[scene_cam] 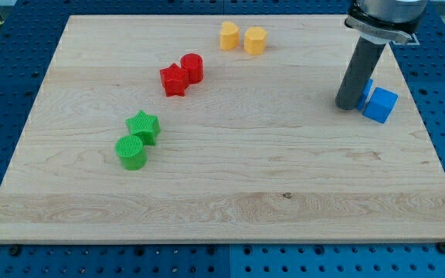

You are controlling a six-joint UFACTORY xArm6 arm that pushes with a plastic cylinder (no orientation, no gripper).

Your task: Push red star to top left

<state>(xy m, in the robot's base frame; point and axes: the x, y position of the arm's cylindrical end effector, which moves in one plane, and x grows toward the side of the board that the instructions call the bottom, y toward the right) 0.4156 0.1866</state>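
The red star [174, 79] lies on the wooden board [222, 185] left of centre, toward the view's top. A red cylinder [192, 67] touches it on its upper right. My tip [348, 103] rests on the board at the view's right, far to the right of the red star. It stands right next to two blue blocks: a blue cube [380, 105] just to its right and another blue block [367, 87] partly hidden behind the rod.
Two yellow blocks [229, 35] [255, 40] sit side by side near the board's top edge. A green star [144, 126] and a green cylinder [131, 151] touch each other at the left of centre. The board lies on a blue perforated table.
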